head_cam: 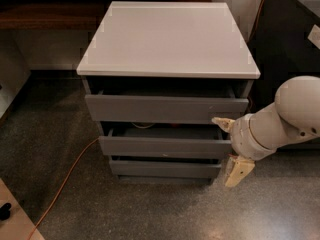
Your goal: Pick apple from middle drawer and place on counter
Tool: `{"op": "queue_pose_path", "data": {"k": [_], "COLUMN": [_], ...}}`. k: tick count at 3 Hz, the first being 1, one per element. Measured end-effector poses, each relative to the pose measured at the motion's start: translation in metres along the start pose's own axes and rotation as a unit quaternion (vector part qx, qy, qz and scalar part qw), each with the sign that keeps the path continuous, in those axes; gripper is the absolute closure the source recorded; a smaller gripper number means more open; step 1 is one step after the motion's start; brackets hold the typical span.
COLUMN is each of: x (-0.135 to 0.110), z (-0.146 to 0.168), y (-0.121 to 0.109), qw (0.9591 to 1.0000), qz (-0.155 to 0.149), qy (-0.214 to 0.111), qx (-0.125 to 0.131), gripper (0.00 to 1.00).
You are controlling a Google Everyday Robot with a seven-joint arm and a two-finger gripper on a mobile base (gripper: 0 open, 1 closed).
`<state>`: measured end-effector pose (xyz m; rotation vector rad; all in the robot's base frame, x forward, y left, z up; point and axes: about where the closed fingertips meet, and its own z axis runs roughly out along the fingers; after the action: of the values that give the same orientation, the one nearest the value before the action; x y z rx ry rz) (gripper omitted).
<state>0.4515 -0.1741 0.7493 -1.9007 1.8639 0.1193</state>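
Observation:
The middle drawer [165,146] is the second of three dark grey drawers and stands slightly pulled out. In its narrow gap I see a cream rim [142,126] and a thin reddish sliver [175,126]; I cannot tell whether that is the apple, which is otherwise hidden. The counter [167,39] is the pale grey-white top slab, with nothing on it. My gripper [230,147] is at the right end of the middle drawer front. It is open, with one cream finger [222,123] above the front's level and the other [239,171] below it. It holds nothing.
The top drawer [165,109] and bottom drawer [165,168] are also slightly pulled out. An orange cable [65,176] runs across the speckled floor at the left. A dark brown wooden shelf [50,15] is behind at the left, and a dark cabinet [287,44] at the right.

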Motion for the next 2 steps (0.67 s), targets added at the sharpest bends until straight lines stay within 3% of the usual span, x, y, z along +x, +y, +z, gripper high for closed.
{"op": "queue_pose_path", "data": {"k": [2], "x": [0.017], "z": [0.064], "y": [-0.019], "qw": [0.9998], "qz": [-0.014], "qy": [-0.015], "qx": [0.006], "gripper": [0.0]}}
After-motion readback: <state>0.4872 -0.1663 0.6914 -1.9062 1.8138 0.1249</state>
